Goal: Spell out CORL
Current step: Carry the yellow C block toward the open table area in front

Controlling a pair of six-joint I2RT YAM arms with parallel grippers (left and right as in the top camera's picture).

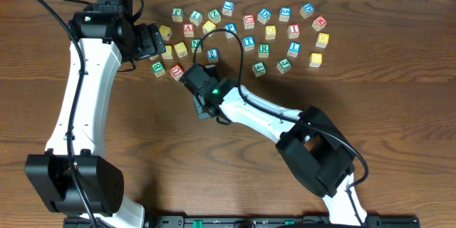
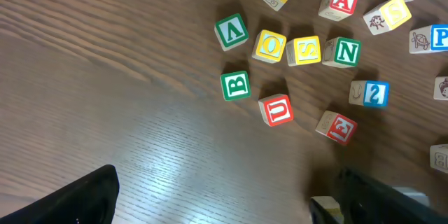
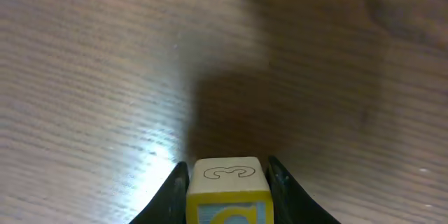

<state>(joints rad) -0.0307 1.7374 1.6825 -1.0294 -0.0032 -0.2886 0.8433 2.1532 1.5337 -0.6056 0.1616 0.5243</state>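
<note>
yellow-framed cube (image 3: pixel 226 190) held by right gripper (image 3: pixel 226 173)

cube sits clamped between the narrowed fingers, on the wooden table (image 3: pixel 105 77), just near of the scattered cubes (image 1: pixel 249 21). its side face shows an outlined figure. green-framed r cube (image 1: pixel 264 48) and blue-framed l cube (image 1: pixel 293 48) lie among that scatter, to the right and farther. left gripper (image 1: pixel 151 41) stands wide and holds nothing, at the scatter's left end.

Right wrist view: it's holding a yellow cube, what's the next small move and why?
Probably release the yellow-framed cube on the table: the right gripper is shut on it, with only bare wood ahead.
</note>
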